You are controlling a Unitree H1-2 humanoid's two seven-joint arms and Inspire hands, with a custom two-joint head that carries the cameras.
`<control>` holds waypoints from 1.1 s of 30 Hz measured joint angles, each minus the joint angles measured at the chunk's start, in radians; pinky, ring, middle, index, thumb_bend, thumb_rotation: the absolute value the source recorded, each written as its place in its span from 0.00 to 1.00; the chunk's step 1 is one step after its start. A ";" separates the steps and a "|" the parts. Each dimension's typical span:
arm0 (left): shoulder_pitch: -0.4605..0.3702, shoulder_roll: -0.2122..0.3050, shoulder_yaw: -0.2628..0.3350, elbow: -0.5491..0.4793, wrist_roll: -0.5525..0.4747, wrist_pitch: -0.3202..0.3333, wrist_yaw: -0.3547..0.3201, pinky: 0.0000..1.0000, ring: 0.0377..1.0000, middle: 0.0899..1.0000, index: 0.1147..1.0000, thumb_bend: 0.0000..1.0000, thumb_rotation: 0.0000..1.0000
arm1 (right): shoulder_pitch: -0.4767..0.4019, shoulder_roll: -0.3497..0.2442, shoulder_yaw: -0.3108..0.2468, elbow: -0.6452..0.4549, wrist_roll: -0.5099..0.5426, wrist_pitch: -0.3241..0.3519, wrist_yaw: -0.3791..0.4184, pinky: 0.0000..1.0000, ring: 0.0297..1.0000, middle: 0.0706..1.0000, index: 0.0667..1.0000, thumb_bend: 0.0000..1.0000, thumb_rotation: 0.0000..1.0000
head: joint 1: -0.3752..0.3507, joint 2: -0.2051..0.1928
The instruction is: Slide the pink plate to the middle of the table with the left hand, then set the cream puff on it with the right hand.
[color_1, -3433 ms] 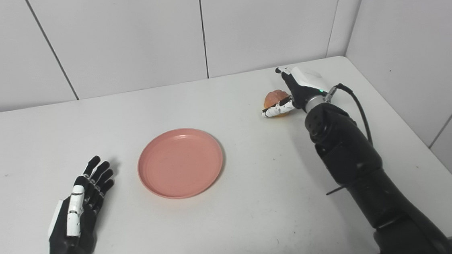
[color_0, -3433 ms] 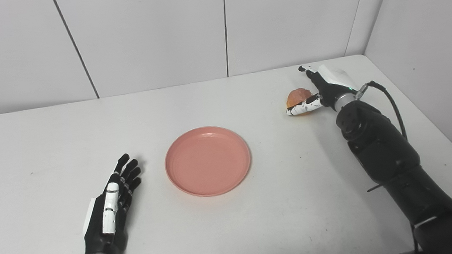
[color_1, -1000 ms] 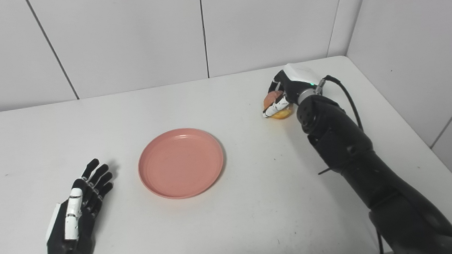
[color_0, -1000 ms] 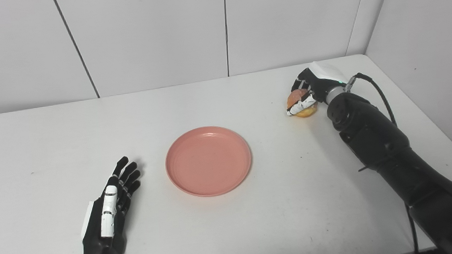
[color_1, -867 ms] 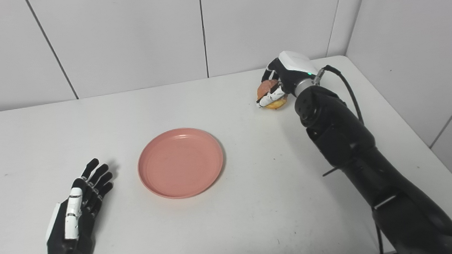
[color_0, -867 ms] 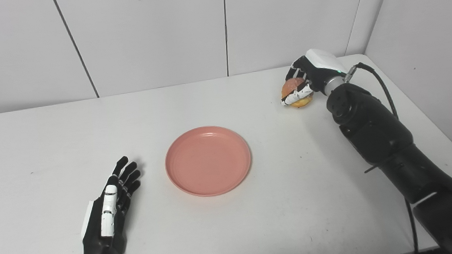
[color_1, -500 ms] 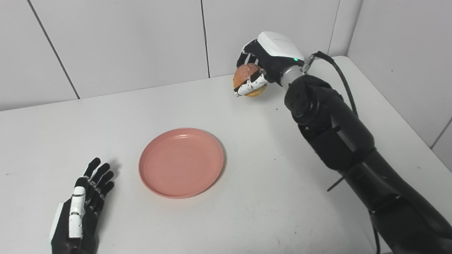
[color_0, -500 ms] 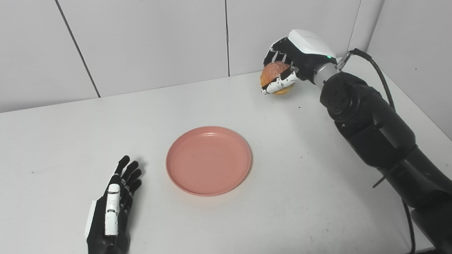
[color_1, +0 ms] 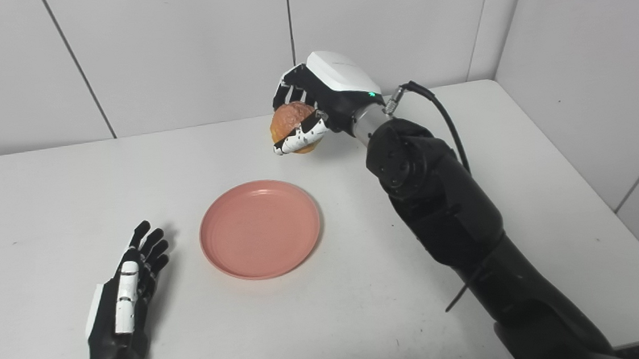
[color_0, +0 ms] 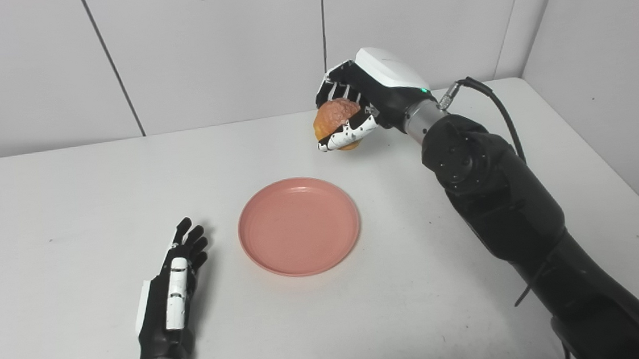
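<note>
The white table (color_0: pixel 57 183) takes up most of what I see, set into a corner of pale panelled walls (color_0: pixel 217 45); the right arm (color_0: pixel 492 206) reaches in from the near right, a long black limb with a cable looped off the wrist; next in size comes the pink plate (color_0: pixel 298 225), lying flat about the middle of the table, nothing on it; the left hand (color_0: pixel 171 291) rests on its edge, thumb up, just left of the plate, apart from its rim, fingers straight and a little spread, holding nothing; the right hand (color_0: pixel 364 99) hangs in the air beyond the plate's far edge, its fingers curled over the top of the cream puff (color_0: pixel 337 120) and the thumb pressed across its front; the puff, golden-brown and the smallest thing here, is clear of the table in that grasp.

By my reckoning the sliding is done, since the plate sits central and the left hand lies idle; the carry is the step in hand; the next move calls for bringing the puff nearer and a touch left until it is over the plate's centre, then lowering it before the fingers loosen; let go too high, I'd guess, and the round thing rolls to the rim.
</note>
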 measured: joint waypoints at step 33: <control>0.011 -0.064 -0.082 -0.084 0.171 0.059 0.085 0.89 0.91 0.90 0.89 0.49 1.00 | 0.099 0.115 0.154 0.207 -0.047 -0.106 -0.031 0.33 0.39 0.44 0.45 0.50 0.14 | 0.156 0.058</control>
